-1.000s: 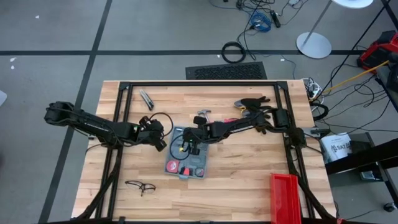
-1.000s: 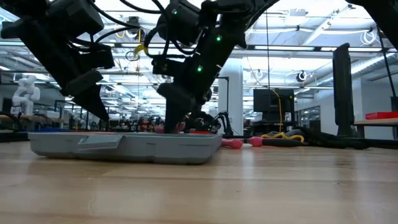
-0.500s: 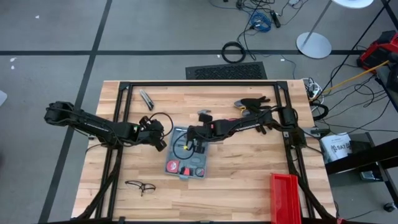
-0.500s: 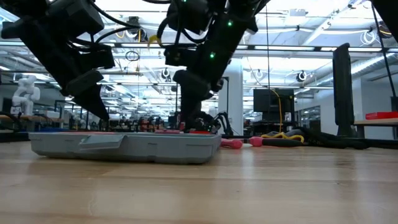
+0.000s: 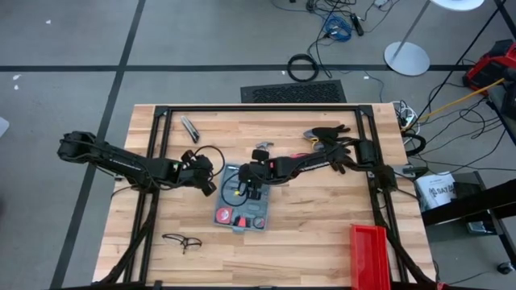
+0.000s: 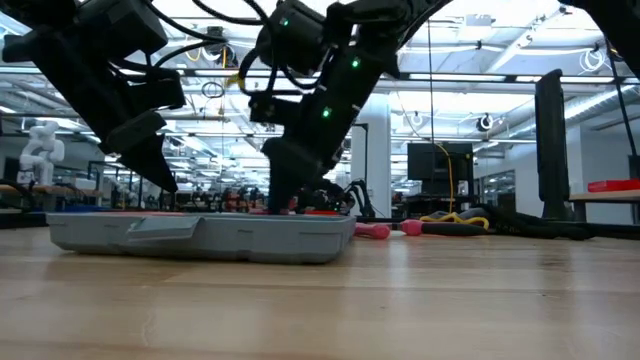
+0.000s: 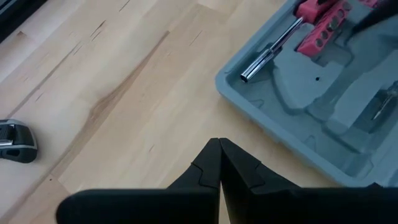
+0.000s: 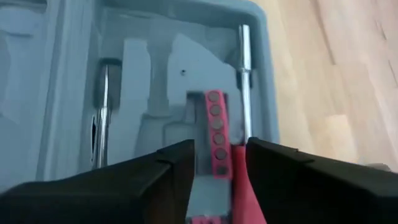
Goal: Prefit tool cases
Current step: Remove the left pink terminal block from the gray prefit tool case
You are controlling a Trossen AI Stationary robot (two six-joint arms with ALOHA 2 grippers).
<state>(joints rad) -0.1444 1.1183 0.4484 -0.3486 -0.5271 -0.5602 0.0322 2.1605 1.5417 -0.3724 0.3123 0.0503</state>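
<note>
The tool case [image 5: 243, 204] lies open and flat near the middle of the desk [image 5: 322, 234], its grey moulded tray up so each tool can drop into its own recess. The right hand [image 8: 219, 163] hangs just over the tray with its fingers spread either side of a red bit holder [image 8: 216, 134] already seated beside a steel shaft [image 8: 244, 81], pinching nothing. The left hand [image 7: 219, 163], pressed together and empty, waits over bare wood just beside the case's corner, probably to steady it. Loose tools [image 5: 326, 134] lie beyond the case, glasses [image 5: 182, 240] nearer the front, a red bin [image 5: 371, 258] well apart; nothing blocks the tray.
</note>
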